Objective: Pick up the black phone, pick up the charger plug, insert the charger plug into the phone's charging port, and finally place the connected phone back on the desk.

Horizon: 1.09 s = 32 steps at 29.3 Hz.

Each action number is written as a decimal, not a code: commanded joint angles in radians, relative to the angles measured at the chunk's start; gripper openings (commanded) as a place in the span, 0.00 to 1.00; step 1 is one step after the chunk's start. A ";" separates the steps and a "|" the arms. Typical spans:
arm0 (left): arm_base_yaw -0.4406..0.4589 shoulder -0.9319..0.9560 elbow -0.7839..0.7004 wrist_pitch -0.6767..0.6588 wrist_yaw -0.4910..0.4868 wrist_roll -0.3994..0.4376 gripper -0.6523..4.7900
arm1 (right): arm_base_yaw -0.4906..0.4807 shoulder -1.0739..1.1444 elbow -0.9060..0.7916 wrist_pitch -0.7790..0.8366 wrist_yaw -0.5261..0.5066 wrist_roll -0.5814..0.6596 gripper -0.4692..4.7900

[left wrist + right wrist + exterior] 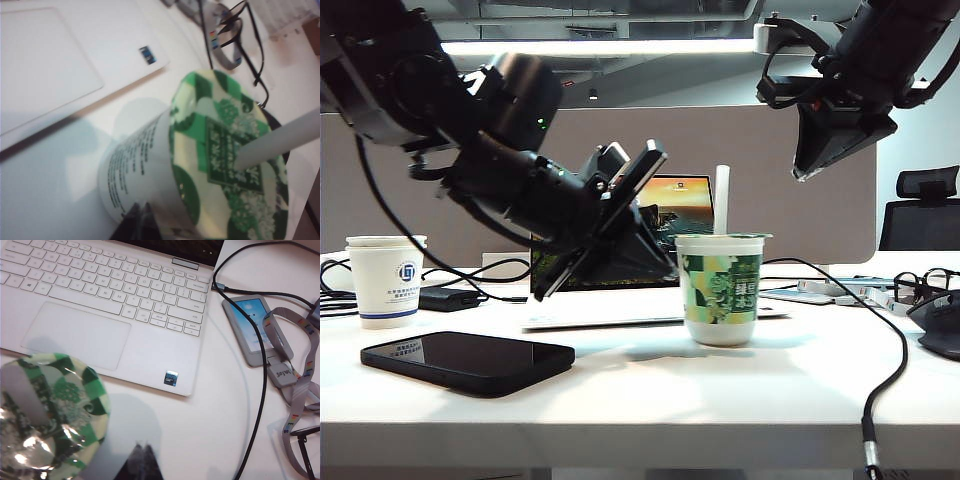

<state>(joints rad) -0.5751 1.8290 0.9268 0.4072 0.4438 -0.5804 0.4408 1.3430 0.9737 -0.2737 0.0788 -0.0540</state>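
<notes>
Two pincers, the left holding the green cup, the right closed and empty. Phone [467,361] lies flat on the tabletop [650,400] at left. Left pincer [605,222] hangs low before the laptop [620,300]; right pincer [835,140] hovers high at right.

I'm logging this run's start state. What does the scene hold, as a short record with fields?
phone: flat glossy black phone lying on the white desk, untouched
plug: grey-collared charger plug on a thin black cable, hanging at the desk's front edge
left gripper: above the desk, holding the green-patterned cup
right gripper: shut, empty, raised high
behind: open white laptop
</notes>
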 commanded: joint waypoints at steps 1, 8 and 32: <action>-0.016 0.013 0.025 0.013 0.003 -0.004 0.11 | 0.002 -0.018 0.004 0.008 0.002 -0.003 0.08; -0.063 0.058 0.094 0.008 0.010 -0.022 0.11 | 0.002 -0.035 0.008 0.003 0.013 -0.003 0.08; 0.006 -0.400 0.058 -0.527 -0.241 0.207 0.11 | 0.087 -0.087 0.032 0.063 -0.327 -0.032 0.08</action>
<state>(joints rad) -0.5682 1.4452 0.9962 -0.1101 0.2115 -0.3809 0.5095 1.2530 1.0016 -0.2493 -0.2371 -0.0811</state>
